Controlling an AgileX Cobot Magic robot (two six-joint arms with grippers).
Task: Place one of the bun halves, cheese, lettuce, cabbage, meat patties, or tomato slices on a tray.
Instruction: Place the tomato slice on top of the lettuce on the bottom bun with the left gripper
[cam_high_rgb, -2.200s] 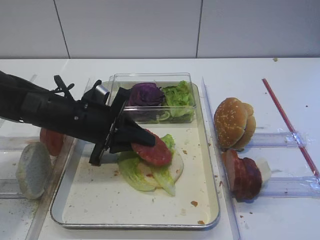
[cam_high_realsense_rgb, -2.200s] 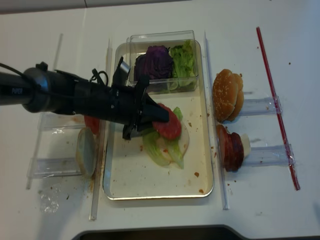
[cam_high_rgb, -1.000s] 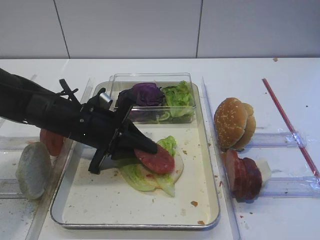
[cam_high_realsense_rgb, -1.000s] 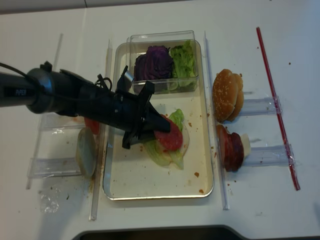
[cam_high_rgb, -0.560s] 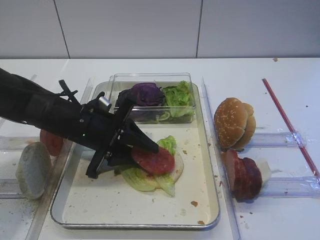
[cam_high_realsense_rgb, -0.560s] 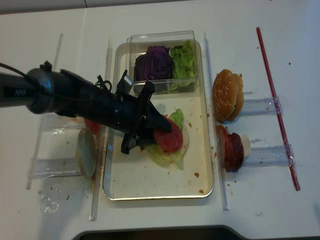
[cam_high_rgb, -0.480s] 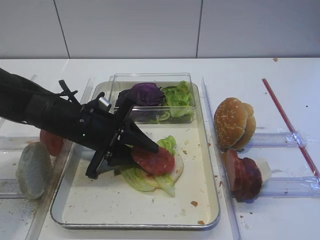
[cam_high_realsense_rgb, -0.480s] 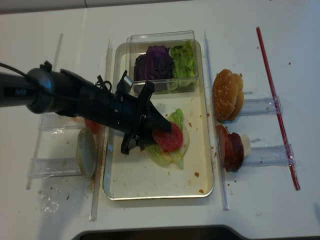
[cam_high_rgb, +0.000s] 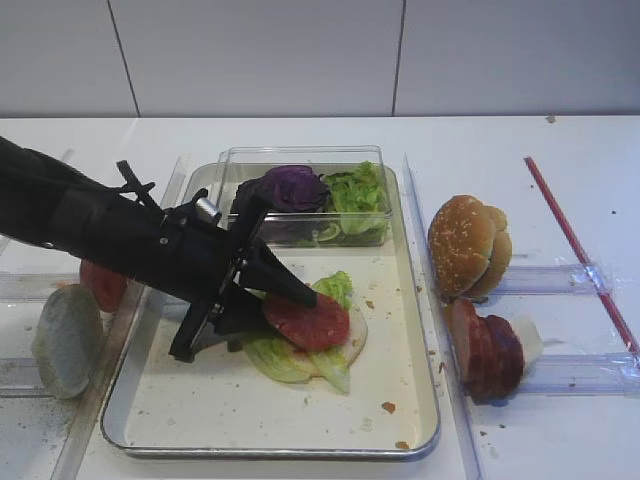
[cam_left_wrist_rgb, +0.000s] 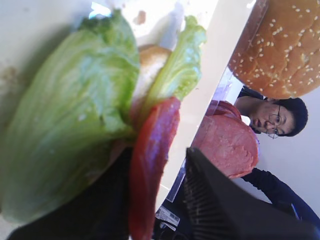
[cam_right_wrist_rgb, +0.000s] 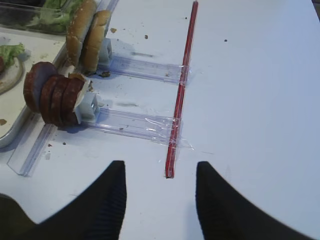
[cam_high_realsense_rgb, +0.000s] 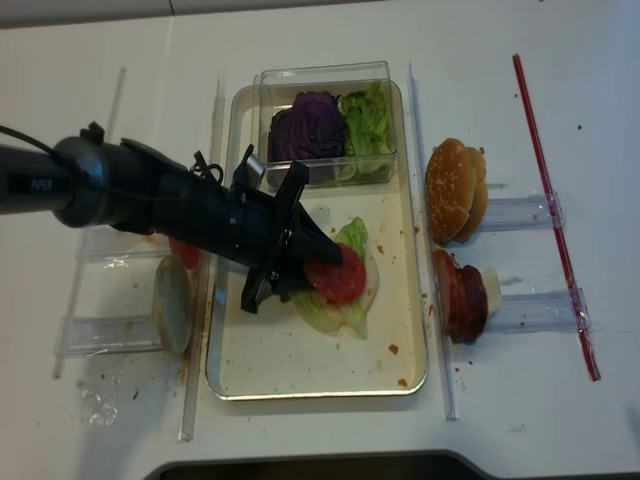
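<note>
A red tomato slice (cam_high_rgb: 308, 320) lies flat on lettuce (cam_high_rgb: 275, 360) and a pale bun half (cam_high_rgb: 355, 330) in the silver tray (cam_high_rgb: 270, 450). My left gripper (cam_high_rgb: 285, 310) reaches in from the left and stands open, its fingers straddling the slice's near edge. In the left wrist view the tomato slice (cam_left_wrist_rgb: 150, 170) stands edge-on, with a gap to the right finger (cam_left_wrist_rgb: 210, 195). My right gripper (cam_right_wrist_rgb: 160, 165) is open over bare table, holding nothing. Bun halves (cam_high_rgb: 467, 245) and meat patties (cam_high_rgb: 485, 350) stand in racks right of the tray. A pale cheese slice stands beside the patties.
A clear box at the tray's back holds purple cabbage (cam_high_rgb: 292, 188) and more lettuce (cam_high_rgb: 358, 190). Left of the tray stand another tomato slice (cam_high_rgb: 103, 283) and a bun half (cam_high_rgb: 67, 340). A red strip (cam_right_wrist_rgb: 181, 85) runs along the table at the right.
My left gripper lowered the tomato slice onto the lettuce stack and its jaws parted, letting the slice go. The right gripper has stayed where it was.
</note>
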